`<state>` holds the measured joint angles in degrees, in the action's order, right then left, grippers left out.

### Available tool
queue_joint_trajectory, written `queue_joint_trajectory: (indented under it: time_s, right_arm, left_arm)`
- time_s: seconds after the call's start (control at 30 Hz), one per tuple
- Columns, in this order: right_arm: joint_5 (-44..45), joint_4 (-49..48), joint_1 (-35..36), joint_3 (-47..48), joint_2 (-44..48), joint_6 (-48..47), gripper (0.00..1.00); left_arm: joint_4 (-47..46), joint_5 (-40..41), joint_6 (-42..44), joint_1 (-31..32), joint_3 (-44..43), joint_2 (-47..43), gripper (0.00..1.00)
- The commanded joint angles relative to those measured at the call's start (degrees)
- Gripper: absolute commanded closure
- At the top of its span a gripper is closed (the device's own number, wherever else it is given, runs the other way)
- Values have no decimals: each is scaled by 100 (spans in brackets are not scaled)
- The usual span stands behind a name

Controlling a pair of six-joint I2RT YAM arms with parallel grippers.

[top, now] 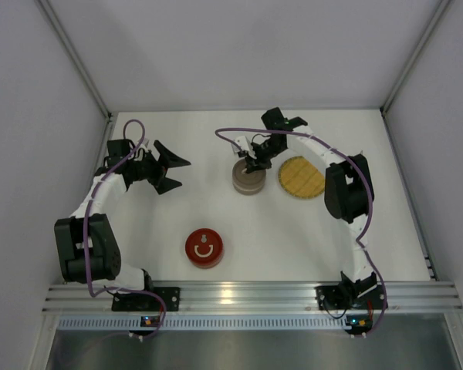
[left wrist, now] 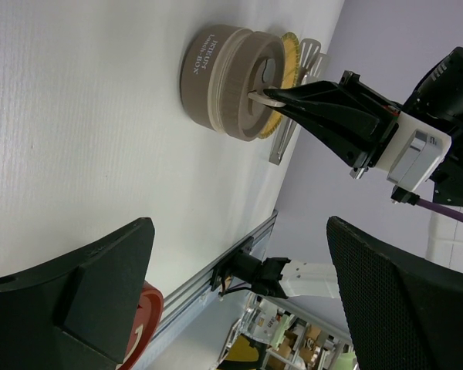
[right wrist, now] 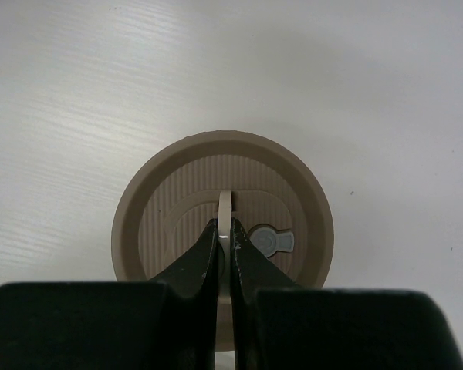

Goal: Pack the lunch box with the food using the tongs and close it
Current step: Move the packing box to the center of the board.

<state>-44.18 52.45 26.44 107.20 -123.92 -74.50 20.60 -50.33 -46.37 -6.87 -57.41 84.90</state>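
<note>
The lunch box (top: 248, 179) is a round beige tub with its ribbed lid on, standing mid-table; it also shows in the left wrist view (left wrist: 216, 85). My right gripper (right wrist: 225, 231) comes down on it from above and is shut on the thin upright handle (right wrist: 225, 202) in the lid's middle. My left gripper (top: 177, 173) hovers open and empty to the left of the box. Slim silver tongs (left wrist: 284, 139) lie beyond the yellow plate. No food shows in any view.
A round yellow woven plate (top: 302, 177) lies just right of the lunch box. A red disc (top: 204, 248) with a white smile-like mark sits near the front, between the arm bases. Grey walls close the table on three sides.
</note>
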Motion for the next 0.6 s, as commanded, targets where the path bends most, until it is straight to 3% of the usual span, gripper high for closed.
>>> queue_joint_trajectory:
  time_s: [0.0, 0.57]
  right_arm:
    - [-249, -59, -33, -50, 105, -249, 100]
    - [-143, -243, 46, -15, 8, 180, 100]
  left_arm:
    - [-214, -118, 14, -42, 10, -18, 2]
    - [-258, -127, 5, -42, 10, 52, 2]
